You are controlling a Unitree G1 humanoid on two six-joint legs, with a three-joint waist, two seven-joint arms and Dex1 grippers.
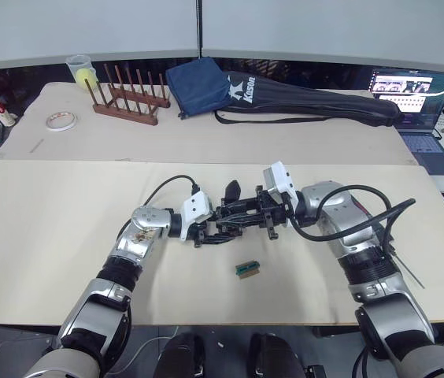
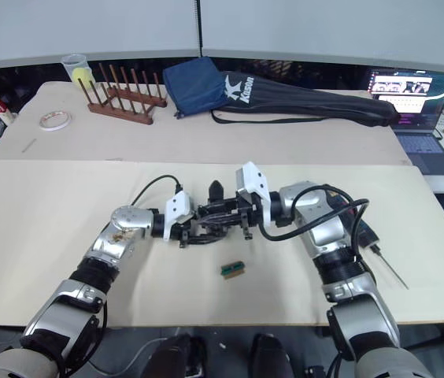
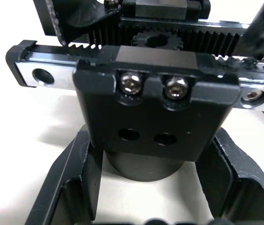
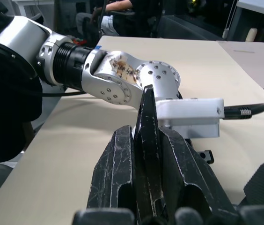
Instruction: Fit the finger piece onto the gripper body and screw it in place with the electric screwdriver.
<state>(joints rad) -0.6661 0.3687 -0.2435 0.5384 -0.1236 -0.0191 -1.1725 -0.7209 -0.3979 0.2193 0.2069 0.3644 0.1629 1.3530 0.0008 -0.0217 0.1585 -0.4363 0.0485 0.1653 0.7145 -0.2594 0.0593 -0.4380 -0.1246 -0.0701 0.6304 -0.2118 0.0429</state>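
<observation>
The gripper body (image 1: 236,216) is held just above the middle of the table, its one pointed finger sticking up. My left gripper (image 1: 206,229) is shut on its rounded base; in the left wrist view its toothed rail and two screws (image 3: 143,86) face me between my fingers (image 3: 71,180). My right gripper (image 1: 266,213) meets it from the right, shut on the finger piece (image 4: 147,123), a tapered black wedge. Most of the electric screwdriver is hidden behind my right arm, with only part of its dark handle and its thin metal bit (image 2: 388,265) showing on the table.
A small green-and-brown block (image 1: 247,268) lies just in front of the grippers. On the far table are a long black zipped bag (image 1: 316,104), a blue bag (image 1: 198,83), a wooden rack (image 1: 127,101), a tape roll (image 1: 61,120) and a laptop (image 1: 420,106).
</observation>
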